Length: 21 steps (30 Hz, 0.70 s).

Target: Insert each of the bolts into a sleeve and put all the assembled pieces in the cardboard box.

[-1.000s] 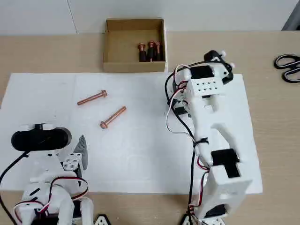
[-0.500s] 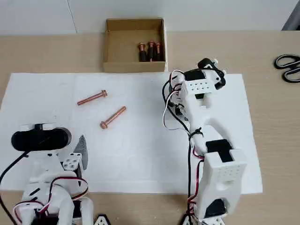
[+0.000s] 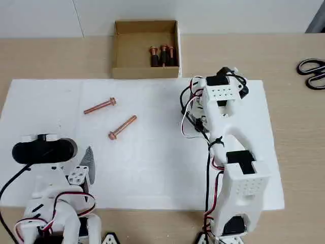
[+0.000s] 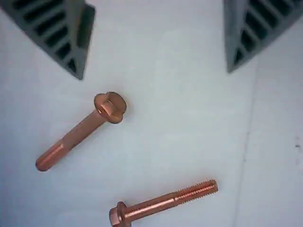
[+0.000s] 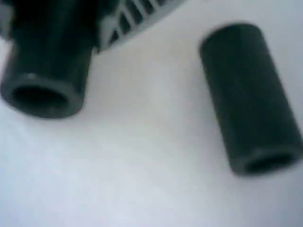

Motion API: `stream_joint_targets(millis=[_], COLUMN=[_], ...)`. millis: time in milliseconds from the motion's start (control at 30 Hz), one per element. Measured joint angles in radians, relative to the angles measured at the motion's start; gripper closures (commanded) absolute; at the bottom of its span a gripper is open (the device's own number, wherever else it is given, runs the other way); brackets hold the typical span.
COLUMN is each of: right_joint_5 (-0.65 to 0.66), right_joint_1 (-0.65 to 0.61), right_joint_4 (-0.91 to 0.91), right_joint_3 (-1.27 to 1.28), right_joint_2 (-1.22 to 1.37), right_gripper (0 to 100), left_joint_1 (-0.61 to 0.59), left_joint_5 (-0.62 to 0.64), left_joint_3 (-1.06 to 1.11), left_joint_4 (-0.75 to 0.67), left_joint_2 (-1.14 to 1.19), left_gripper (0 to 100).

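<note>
Copper bolts [image 3: 122, 127], 2, loose; 3 assemblies [image 3: 163, 56] boxed.

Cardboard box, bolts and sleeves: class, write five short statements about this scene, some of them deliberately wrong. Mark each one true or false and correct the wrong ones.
1. Two loose bolts lie on the white sheet. True.
2. The cardboard box is empty. False: it holds three assembled pieces.
3. The left gripper is open, with nothing between its fingers. True.
4. The scissors lie on the white sheet. False: they lie on the bare table, off the sheet.
5. The right wrist view shows two black sleeves. True.
</note>
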Motion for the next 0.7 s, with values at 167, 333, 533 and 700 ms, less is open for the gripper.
stream_joint_targets(millis=[167, 333, 533, 700], right_joint_5=[0.187, 0.334, 0.391, 0.677], right_joint_1=[0.000, -0.002, -0.061, -0.106], right_joint_4=[0.219, 0.227, 0.207, 0.157], right_joint_3=[-0.100, -0.120, -0.121, -0.124], right_joint_2=[-0.046, -0.144, -0.087, 0.040], right_gripper=[97.4, 97.4, 97.4, 97.4], left_joint_1=[0.000, 0.000, 0.000, 0.000], left_joint_5=[0.000, 0.000, 0.000, 0.000], left_joint_3=[0.000, 0.000, 0.000, 0.000], left_joint_4=[0.000, 0.000, 0.000, 0.000], left_joint_2=[0.000, 0.000, 0.000, 0.000], left_gripper=[82, 82, 82, 82])
